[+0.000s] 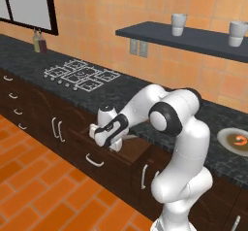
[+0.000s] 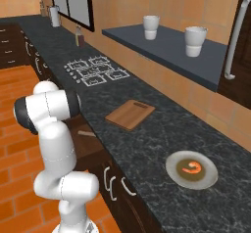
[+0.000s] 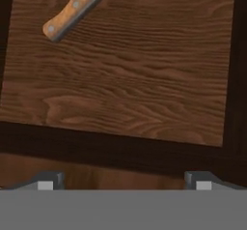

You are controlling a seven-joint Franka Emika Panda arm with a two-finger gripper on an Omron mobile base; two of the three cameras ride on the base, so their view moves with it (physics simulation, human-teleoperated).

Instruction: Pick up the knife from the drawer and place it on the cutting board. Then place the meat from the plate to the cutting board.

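So the knife lies flat in the drawer, ahead of the spread, empty jaws; it's stiff and light, so I'd pinch the wooden handle.

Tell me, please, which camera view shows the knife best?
The hand view: the knife's wooden handle lies close and sharp on the drawer floor, its blade cut off at the edge. The right base view gives just a small pale sliver; in the left base view I cannot make it out.

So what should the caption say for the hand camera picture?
Open gripper hovering over the pulled-out drawer, with the knife lying at its far corner.
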